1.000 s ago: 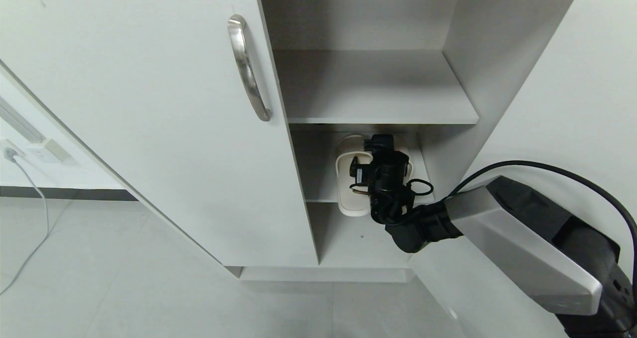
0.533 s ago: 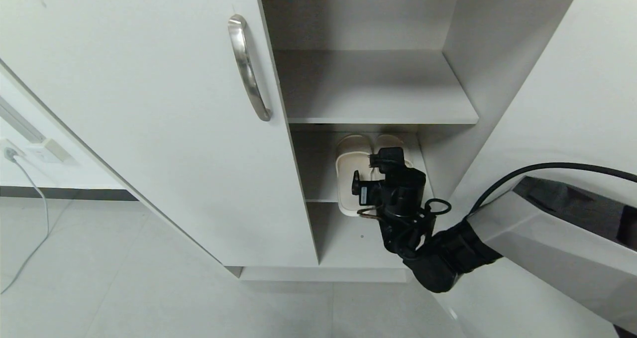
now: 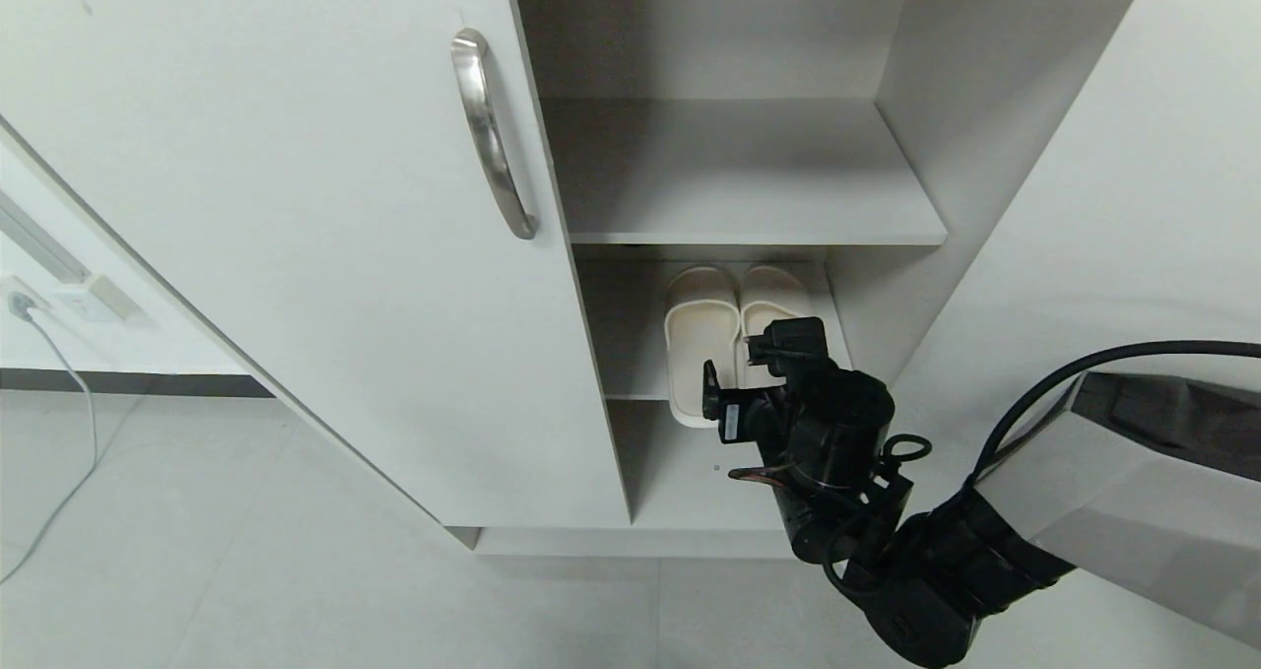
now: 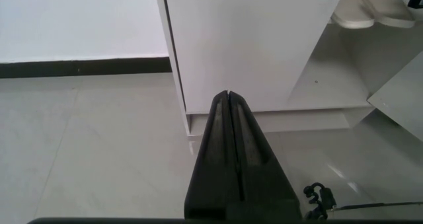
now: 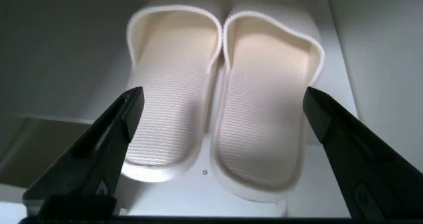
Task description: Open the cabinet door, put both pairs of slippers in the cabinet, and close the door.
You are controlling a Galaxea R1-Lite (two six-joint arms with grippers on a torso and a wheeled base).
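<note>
A pair of cream slippers (image 3: 704, 339) lies side by side on the cabinet's middle shelf (image 3: 630, 354), heels at the shelf's front edge. My right gripper (image 3: 746, 366) hangs just in front of and slightly below them, open and holding nothing. In the right wrist view its black fingers (image 5: 99, 164) stand wide apart on either side of the slippers (image 5: 172, 98), clear of them. My left gripper (image 4: 228, 100) is shut on nothing, low over the floor in front of the cabinet's base (image 4: 264, 121). The slippers (image 4: 370, 11) also appear in the left wrist view.
The cabinet's left door (image 3: 296, 206) is closed and carries a metal handle (image 3: 490, 132). The right side stands open, with a bare upper shelf (image 3: 739, 176) and bottom shelf (image 3: 690, 472). A white panel (image 3: 1133, 206) rises at right. A cable (image 3: 69, 423) trails over the tiled floor.
My right gripper has drawn back out of the cabinet, toward me and downward, uncovering the slippers, which stay on the middle shelf.
</note>
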